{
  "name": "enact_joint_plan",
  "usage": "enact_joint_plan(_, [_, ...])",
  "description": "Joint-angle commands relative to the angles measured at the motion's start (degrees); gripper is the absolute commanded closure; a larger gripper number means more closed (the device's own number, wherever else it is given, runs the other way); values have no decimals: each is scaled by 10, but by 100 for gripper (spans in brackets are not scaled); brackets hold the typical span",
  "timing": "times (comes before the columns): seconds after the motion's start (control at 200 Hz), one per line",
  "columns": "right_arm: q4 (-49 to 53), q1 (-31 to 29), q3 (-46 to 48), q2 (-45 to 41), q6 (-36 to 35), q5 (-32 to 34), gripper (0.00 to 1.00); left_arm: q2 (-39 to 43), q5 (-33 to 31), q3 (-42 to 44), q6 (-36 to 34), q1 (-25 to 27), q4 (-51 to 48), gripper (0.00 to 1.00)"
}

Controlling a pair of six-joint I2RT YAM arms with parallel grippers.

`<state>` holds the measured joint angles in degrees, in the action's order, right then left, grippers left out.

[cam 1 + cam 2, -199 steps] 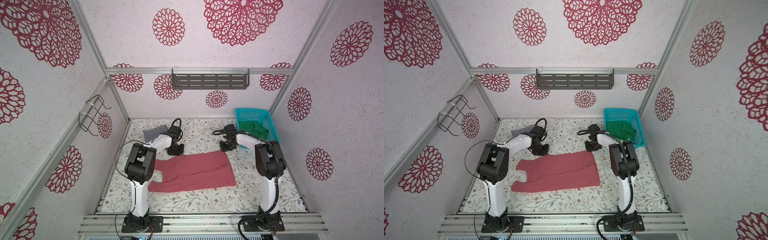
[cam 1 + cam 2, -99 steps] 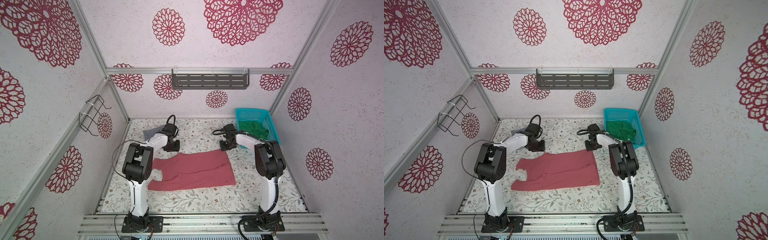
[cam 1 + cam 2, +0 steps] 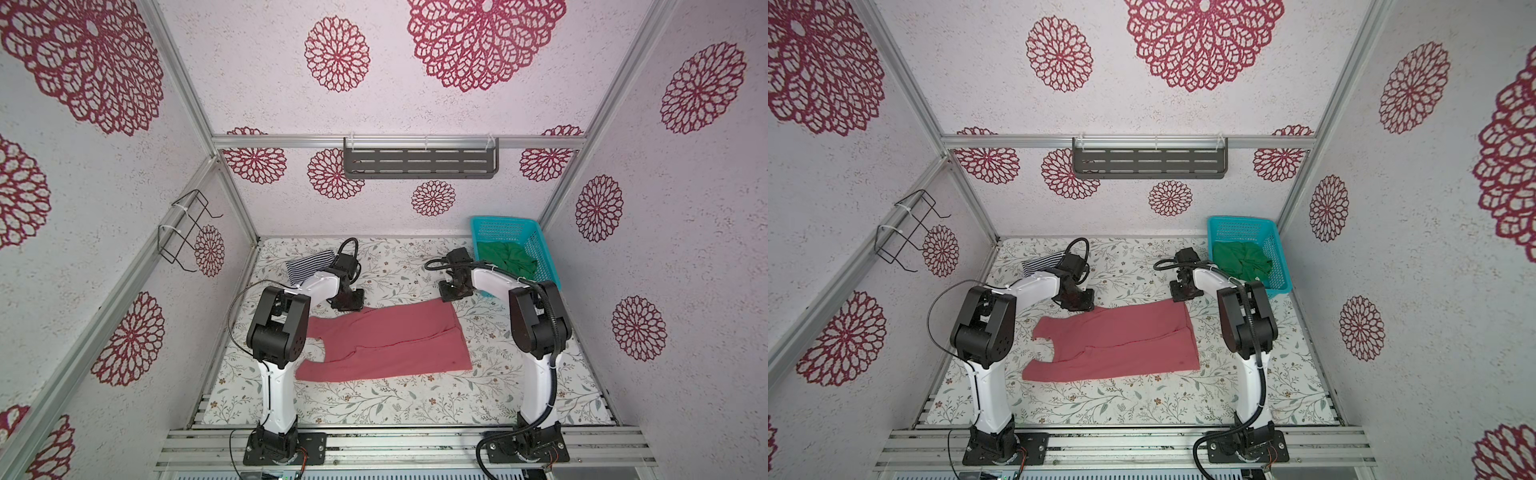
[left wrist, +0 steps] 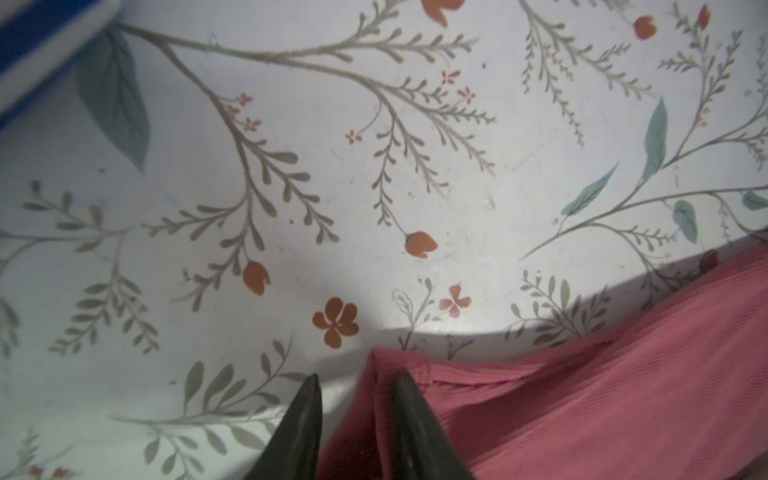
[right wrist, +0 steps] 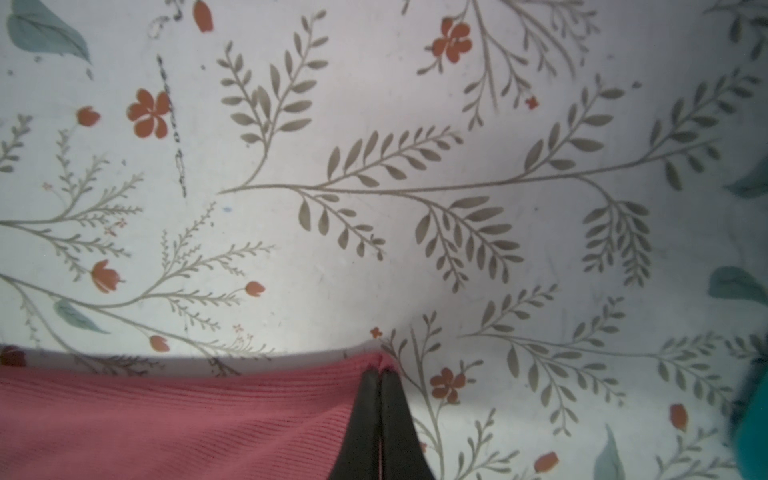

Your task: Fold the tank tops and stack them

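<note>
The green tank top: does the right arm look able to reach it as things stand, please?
Probably, once freed: the green tank top lies uncovered in the open basket beside that arm, but the right gripper is shut on the red-pink top's corner.

The pink top [image 3: 386, 340] is plain, the striped top [image 3: 309, 268] navy and white, the green top [image 3: 505, 262] bright. The basket [image 3: 540, 249] is teal. The counter [image 3: 415, 399] is white with grey sprigs and orange flowers.
</note>
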<state>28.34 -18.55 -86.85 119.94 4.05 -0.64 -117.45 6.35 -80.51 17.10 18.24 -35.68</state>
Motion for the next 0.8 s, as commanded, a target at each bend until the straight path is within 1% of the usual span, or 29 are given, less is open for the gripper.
enact_joint_plan(0.0, [0,2,-4,-14,1,11,100,5,-8,2,-8,3,-4,76])
enact_joint_plan(0.075, [1,1,-6,-15,0,10,100,9,-8,1,-3,5,10,86])
enact_joint_plan(0.175, [0,2,-8,-16,-2,5,100,16,-17,-9,-4,7,16,95])
enact_joint_plan(0.35, [-7,1,-6,-24,-21,-5,100,13,-20,-34,-18,6,7,100])
enact_joint_plan(0.415, [-8,1,-4,-29,-28,-6,100,15,-20,-34,-22,7,8,100])
enact_joint_plan(0.595, [-26,1,16,-57,-43,-10,100,43,-34,-16,-32,7,31,100])
enact_joint_plan(0.615, [-28,1,19,-59,-45,-11,100,65,-36,-15,-32,7,33,100])
enact_joint_plan(0.656, [-33,1,25,-67,-49,-14,100,73,-39,-13,-33,7,36,100])
enact_joint_plan(0.796, [-65,1,71,-111,-69,-21,100,92,-47,1,-38,13,41,100])
